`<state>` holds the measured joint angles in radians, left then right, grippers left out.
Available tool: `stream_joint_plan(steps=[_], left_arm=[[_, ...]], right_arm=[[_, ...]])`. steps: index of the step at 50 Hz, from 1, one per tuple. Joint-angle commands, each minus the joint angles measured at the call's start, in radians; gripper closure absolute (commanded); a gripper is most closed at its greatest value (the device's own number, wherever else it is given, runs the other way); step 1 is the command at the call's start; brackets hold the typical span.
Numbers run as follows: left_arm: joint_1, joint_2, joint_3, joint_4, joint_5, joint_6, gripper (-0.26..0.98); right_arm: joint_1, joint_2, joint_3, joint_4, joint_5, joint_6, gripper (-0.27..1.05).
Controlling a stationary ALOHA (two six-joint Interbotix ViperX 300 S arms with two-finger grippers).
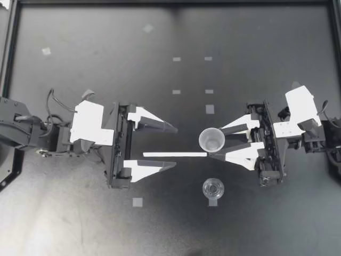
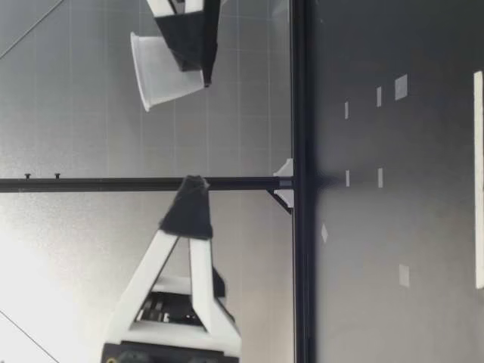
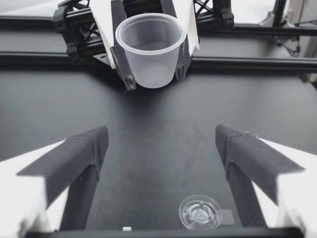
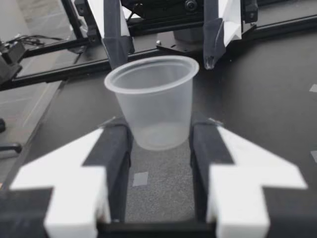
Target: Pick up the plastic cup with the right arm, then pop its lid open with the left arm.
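right claw: my right gripper (image 1: 216, 142) is closed on the cup (image 1: 211, 140). in the right wrist view both pads (image 4: 116, 148) press the cup's lower wall from opposite sides.
cup: clear plastic, upright with the mouth up, and it looks empty. in the low view the cup (image 2: 162, 69) hangs well above the table (image 1: 80, 224).
left claw: my left gripper (image 1: 176, 146) is spread wide and has hold of nothing. it points at the cup, near it but apart, and the low view puts it at about the cup's height.
cup to left claw: in the left wrist view the cup (image 3: 151, 49) sits ahead of the spread fingers (image 3: 84, 148), in line with the gap between them and outside it.
lid: a clear round lid (image 1: 213, 188) lies flat on the table, lower than the cup and off to one side, apart from both grippers.
strip: a white strip (image 1: 176, 154) lies on the table, with one end reaching about to the cup's side.
done: i judge the cup gripped and lifted clear of the table.
left: the lid is untouched and not on the cup, and the left gripper has taken nothing.
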<state>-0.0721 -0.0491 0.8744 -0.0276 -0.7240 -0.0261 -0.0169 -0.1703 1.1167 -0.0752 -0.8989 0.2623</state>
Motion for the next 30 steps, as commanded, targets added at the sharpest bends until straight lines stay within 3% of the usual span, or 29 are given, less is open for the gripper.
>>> stream_joint_plan(steps=[1,30], left_arm=[[0.002,-0.011,-0.011,0.000,-0.008,-0.002,-0.04],[0.003,-0.011,-0.011,0.000,-0.005,0.000,-0.04]], right_arm=[[-0.003,-0.011,-0.021,0.000,-0.009,-0.003,0.41],[-0.003,-0.009,-0.011,-0.006,-0.008,-0.003,0.41]])
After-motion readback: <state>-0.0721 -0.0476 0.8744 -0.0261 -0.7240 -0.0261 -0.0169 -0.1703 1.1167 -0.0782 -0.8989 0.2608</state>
